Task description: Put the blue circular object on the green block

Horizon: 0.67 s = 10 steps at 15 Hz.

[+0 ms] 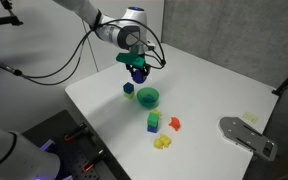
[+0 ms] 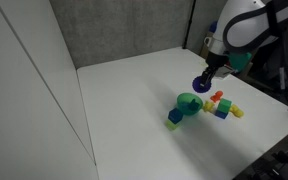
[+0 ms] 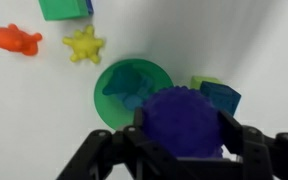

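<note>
My gripper [image 3: 182, 132] is shut on the blue circular object [image 3: 180, 115], a dark blue-violet ball. In both exterior views the gripper [image 1: 136, 68] [image 2: 203, 82] holds the ball [image 1: 137, 75] [image 2: 200, 87] in the air, above and just beside the round green bowl. The green block [image 1: 153, 119] [image 2: 225, 105] rests on a blue block past the bowl. In the wrist view the green block [image 3: 62, 8] is cut off at the top edge.
A round green bowl [image 1: 148, 97] [image 2: 189, 103] [image 3: 132, 88] sits under the gripper. A dark blue-teal cube [image 1: 128, 88] [image 2: 174, 117] [image 3: 221, 97] is beside it. An orange toy [image 3: 14, 40] and a yellow star [image 3: 82, 44] lie near the green block. A grey plate [image 1: 246, 135] lies at the table's edge.
</note>
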{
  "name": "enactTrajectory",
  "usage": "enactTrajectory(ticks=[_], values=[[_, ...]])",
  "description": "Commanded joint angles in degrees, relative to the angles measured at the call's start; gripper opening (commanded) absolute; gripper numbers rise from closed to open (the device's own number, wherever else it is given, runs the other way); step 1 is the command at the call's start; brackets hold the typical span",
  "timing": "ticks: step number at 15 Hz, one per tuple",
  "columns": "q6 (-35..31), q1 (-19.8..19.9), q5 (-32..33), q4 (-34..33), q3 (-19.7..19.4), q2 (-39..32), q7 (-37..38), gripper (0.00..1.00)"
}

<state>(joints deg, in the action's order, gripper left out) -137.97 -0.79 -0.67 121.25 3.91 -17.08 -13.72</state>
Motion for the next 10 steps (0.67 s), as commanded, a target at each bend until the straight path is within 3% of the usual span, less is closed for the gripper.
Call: enactTrajectory(ticks=[1,6,10], values=[[4.0,1.8,1.9,2.1,-3.5,3.7,3.9,0.47],[7.0,3.5,2.4,0.6,-8.4,2.3,14.3,0.47],[12.6,4.6,-0.9,-0.1,-9.6,2.5,20.4,0.47]])
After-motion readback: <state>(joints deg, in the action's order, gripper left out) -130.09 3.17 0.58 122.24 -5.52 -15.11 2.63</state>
